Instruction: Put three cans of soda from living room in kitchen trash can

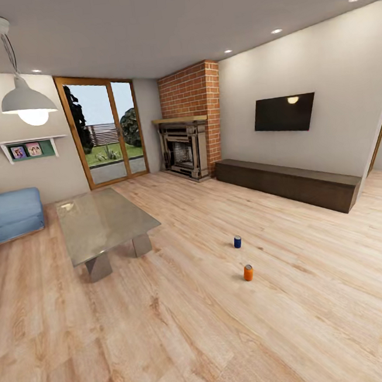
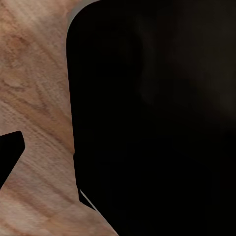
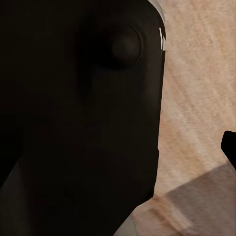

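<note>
Open wooden floor [image 1: 188, 332] bounded by glass coffee table [image 1: 103, 224] and low bench [image 1: 287, 184], dark blue can [image 1: 237, 242] and orange can [image 1: 248, 272] seen upright, well apart, finger positions of both grippers not discernible

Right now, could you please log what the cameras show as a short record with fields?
room: living room, brick fireplace, wall TV
cans seen: two, upright on the wood floor
blue can: farther from the camera
orange can: nearer, apart from the blue one
third can: not seen
nearby furniture: glass coffee table, dark bench, blue sofa
grippers: state cannot be told
</note>
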